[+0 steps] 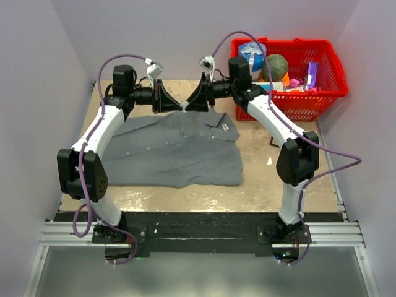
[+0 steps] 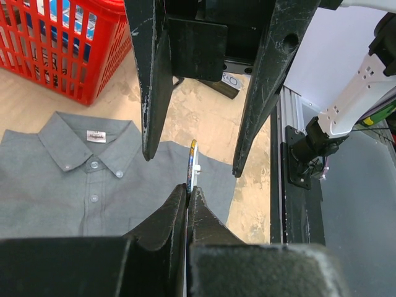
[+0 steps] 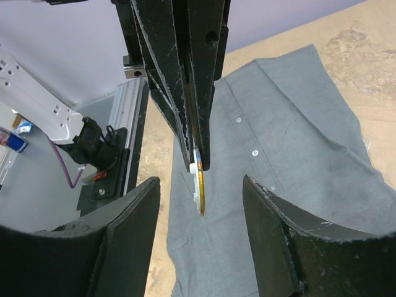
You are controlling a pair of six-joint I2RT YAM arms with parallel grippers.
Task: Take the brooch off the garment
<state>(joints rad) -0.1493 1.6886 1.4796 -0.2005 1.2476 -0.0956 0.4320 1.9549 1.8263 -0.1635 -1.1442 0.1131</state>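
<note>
The left gripper (image 2: 187, 195) is closed tight on the brooch (image 2: 192, 162), which stands on its edge at the fingertips, up above the grey garment (image 2: 49, 192). The right gripper (image 3: 201, 182) faces it with its jaws apart, one finger on each side of the brooch, not touching it. A red basket (image 1: 291, 68) stands behind the right gripper.

The shirt (image 1: 179, 148) lies flat on the table (image 1: 266, 192), collar (image 1: 221, 124) to the R, w/ the basket (image 1: 337, 93) behind it at the back R, & over the shirt's back edge the L gripper (image 1: 179, 106) & R gripper (image 1: 189, 106) meet tip to tip, the brooch (image 2: 192, 162) in the L tips & btwn the R ones, not touching them.
</note>
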